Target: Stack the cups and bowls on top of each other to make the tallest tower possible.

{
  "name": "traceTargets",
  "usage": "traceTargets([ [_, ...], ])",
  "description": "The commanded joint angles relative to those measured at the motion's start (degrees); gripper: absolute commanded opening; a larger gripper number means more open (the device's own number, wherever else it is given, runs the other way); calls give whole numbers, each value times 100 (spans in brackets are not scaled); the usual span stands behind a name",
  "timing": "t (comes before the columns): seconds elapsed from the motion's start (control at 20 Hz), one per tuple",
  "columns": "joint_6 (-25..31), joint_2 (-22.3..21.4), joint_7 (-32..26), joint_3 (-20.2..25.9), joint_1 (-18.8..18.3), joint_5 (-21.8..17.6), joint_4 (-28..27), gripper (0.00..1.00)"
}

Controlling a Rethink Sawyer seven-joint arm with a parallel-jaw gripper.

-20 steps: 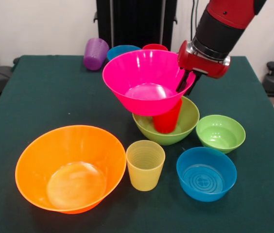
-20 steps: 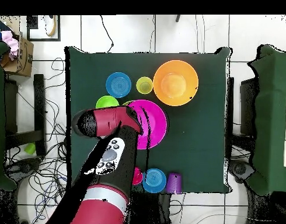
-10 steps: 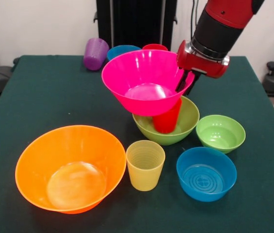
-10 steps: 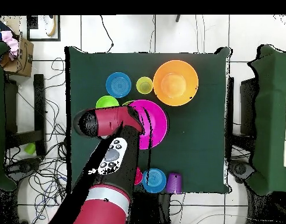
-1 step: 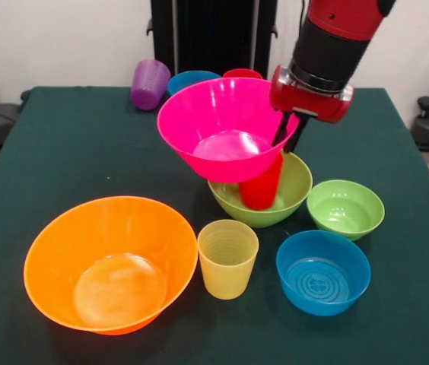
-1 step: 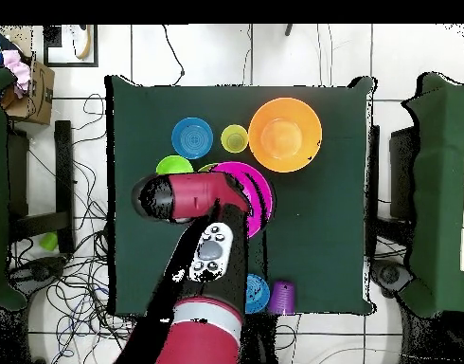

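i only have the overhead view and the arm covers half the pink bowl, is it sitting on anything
Observer: Yes. The hot pink bowl rests on a bright red cup that you cannot see from above.
Operator: where's that cup standing
Observer: Inside the medium lime green bowl.
Operator: is the pink bowl level
Observer: No, it tilts, and the end effector is closed on its rim.
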Motion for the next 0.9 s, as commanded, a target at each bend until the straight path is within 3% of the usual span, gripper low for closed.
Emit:
traceTargets([
  [0.05,-1481,560,124,1449,-209,-195,643,0],
  [0.15,-1740,581,240,1245,-56,-408,548,0],
  [0.4,-2133,573,142,1254,-118,-628,573,0],
  [0.75,-1134,515,-185,1221,-136,-610,425,0],
  [0.9,-1087,522,-248,1246,-164,-645,418,0],
])
